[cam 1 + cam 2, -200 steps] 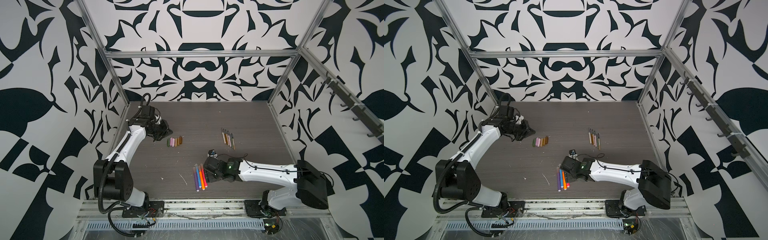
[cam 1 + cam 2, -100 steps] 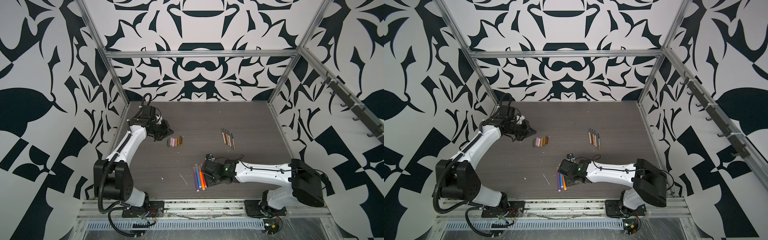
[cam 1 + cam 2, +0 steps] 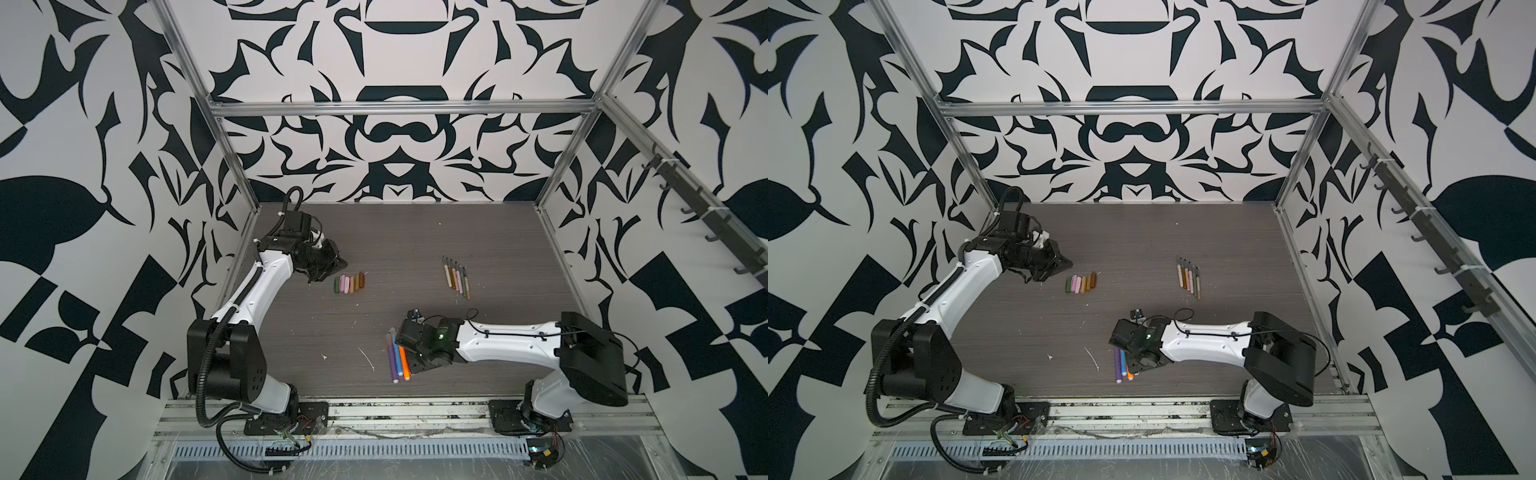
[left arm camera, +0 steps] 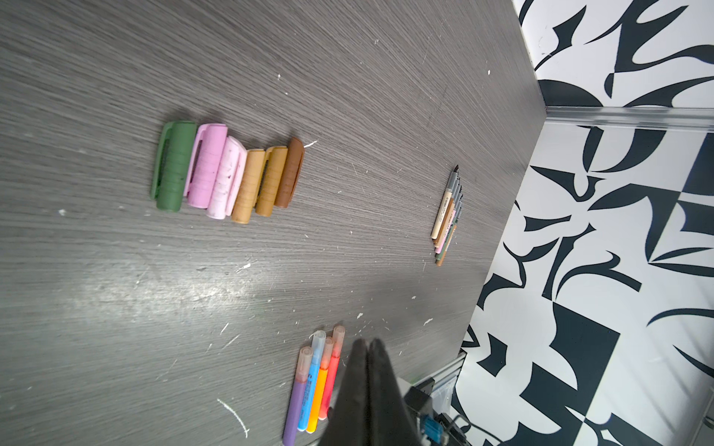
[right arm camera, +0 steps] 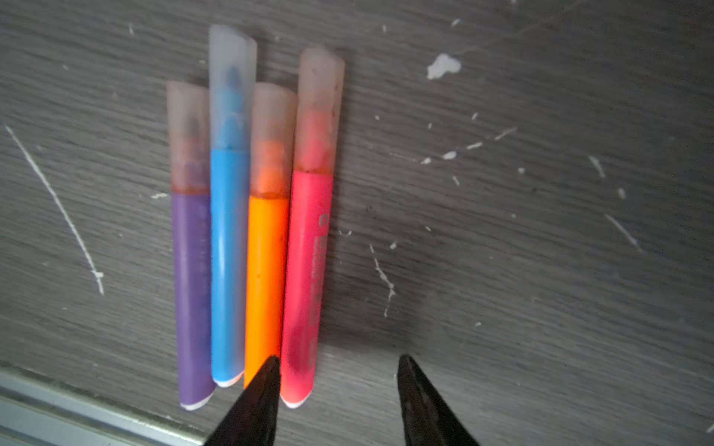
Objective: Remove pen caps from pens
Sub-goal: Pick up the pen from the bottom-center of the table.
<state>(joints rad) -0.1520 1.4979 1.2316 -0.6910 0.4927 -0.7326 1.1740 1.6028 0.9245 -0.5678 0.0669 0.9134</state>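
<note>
Four thick pens lie side by side near the table's front: purple (image 5: 191,270), blue (image 5: 228,251), orange (image 5: 266,270) and pink-red (image 5: 309,270), each with a translucent cap (image 5: 320,108) on it. My right gripper (image 5: 336,359) is open at their tail ends. One fingertip (image 5: 262,386) sits between orange and pink-red, and the other stands apart on bare table. Both top views show these pens (image 3: 397,357) (image 3: 1121,363). Several loose pen caps (image 3: 350,283) (image 4: 228,173) lie in a row at mid left. My left gripper (image 3: 340,262) (image 4: 369,343) is shut and empty beside them.
Several thin uncapped pens (image 3: 456,276) (image 4: 446,216) lie in a row at the right rear. White flecks (image 5: 442,67) dot the dark table. The metal front rail (image 5: 77,405) runs just in front of the bright pens' tail ends. Patterned walls close in three sides.
My right arm has moved left over the bright pens, and its jaws have narrowed. The left arm has not moved.
</note>
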